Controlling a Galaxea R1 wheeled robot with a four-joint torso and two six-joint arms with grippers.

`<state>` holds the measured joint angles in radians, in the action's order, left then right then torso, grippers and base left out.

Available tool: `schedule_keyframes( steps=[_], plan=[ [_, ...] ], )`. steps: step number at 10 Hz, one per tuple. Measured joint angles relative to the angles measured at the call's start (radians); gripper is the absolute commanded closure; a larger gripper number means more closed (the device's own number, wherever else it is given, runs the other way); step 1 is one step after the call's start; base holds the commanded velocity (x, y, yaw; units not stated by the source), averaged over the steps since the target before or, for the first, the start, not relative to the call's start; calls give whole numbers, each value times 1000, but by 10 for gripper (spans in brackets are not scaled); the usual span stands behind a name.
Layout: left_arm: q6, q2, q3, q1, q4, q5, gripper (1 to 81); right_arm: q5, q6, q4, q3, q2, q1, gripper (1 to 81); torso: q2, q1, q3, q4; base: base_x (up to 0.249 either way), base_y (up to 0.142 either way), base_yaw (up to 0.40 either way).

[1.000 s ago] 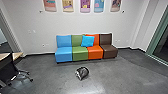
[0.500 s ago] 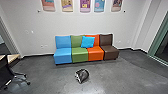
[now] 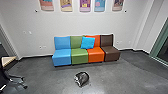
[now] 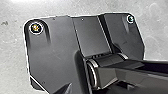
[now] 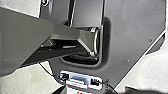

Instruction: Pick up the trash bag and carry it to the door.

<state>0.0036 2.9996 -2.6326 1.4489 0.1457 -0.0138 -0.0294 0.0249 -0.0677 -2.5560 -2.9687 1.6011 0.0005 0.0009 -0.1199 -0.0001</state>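
At far left, a dark chair (image 3: 3,76) on wheeled feet is seen, partly cut off, beside the light wood top of a counter (image 3: 8,60). Next along, small wall plates (image 3: 42,47) are fixed low on the white wall (image 3: 30,20). A row of four seats (image 3: 80,55) is set along that wall: blue, green, orange, brown. A bright blue pillow (image 3: 87,42) is leaned at a tilt on the backrests, where green meets orange. Five posters (image 3: 85,4) are hung above in a line, tops cut off. The trash bag (image 3: 82,79), black with a whitish patch on its left side, is seen on the grey floor (image 3: 50,80), in front of the seats, roughly below the green and orange ones. More wall plates (image 3: 119,42) are fixed right of the brown seat, and a green-framed glass panel (image 3: 161,48) is seen at far right. In both wrist views, the robot's own dark plate (image 4: 55,47) and jointed bar (image 4: 130,75) are seen over pale floor. Whether the left end effector or right end effector is apart, together or clamped on anything cannot be told.
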Motion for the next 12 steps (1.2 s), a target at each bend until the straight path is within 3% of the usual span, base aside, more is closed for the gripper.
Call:
schedule_keyframes(
  steps=[12],
  plan=[
    [0,0,0,0,0,-1,10,0,0,-1,0,0,-4,10,0,0,0,0,170,0,0]
  ],
)
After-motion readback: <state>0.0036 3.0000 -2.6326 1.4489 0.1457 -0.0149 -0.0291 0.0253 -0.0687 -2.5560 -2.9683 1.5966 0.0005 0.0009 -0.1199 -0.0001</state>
